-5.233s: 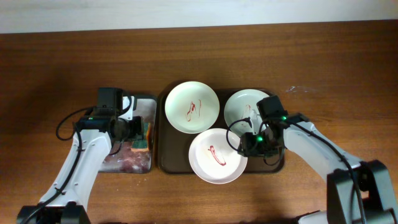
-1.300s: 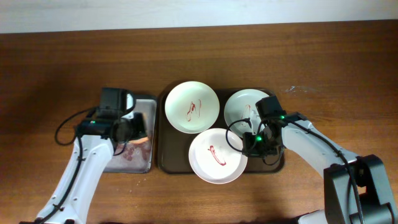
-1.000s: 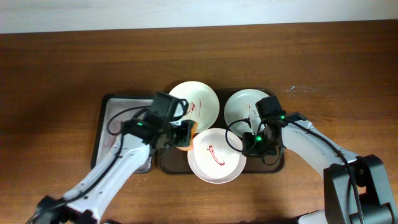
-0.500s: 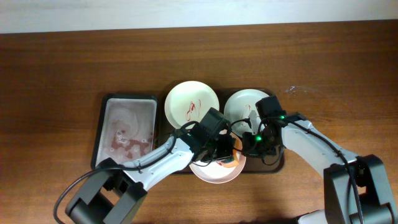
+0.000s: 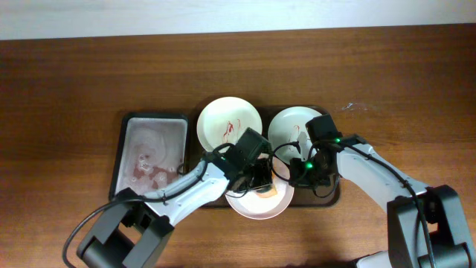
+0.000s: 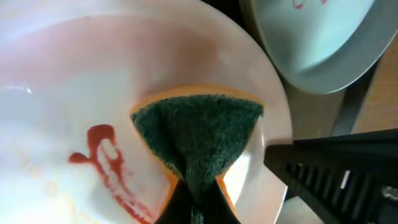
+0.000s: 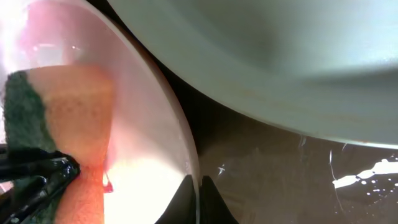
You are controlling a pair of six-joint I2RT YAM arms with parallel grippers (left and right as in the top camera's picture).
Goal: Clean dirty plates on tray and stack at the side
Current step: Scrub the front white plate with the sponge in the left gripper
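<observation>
Three plates lie on the dark brown tray (image 5: 333, 198): a back-left plate (image 5: 223, 125) and a back-right plate (image 5: 288, 125), both with red smears, and a front plate (image 5: 249, 207). My left gripper (image 5: 262, 180) is shut on an orange-and-green sponge (image 5: 273, 190) and presses it onto the front plate. In the left wrist view the left gripper (image 6: 198, 200) holds the sponge (image 6: 199, 127) beside a red smear (image 6: 109, 163). My right gripper (image 5: 299, 174) is shut on the front plate's right rim (image 7: 184, 144), its jaws (image 7: 199, 194) on either side of the edge.
A smaller grey-bottomed tray with a black rim (image 5: 117, 152) stands left of the brown tray, with pinkish wet residue inside. The back-right plate (image 7: 280, 62) lies close behind my right gripper. Both arms meet over the front plate.
My left arm has carried the sponge from the small tray rightward onto the front plate, then shifted it slightly on the plate. My right gripper has stayed on the plate's rim.
</observation>
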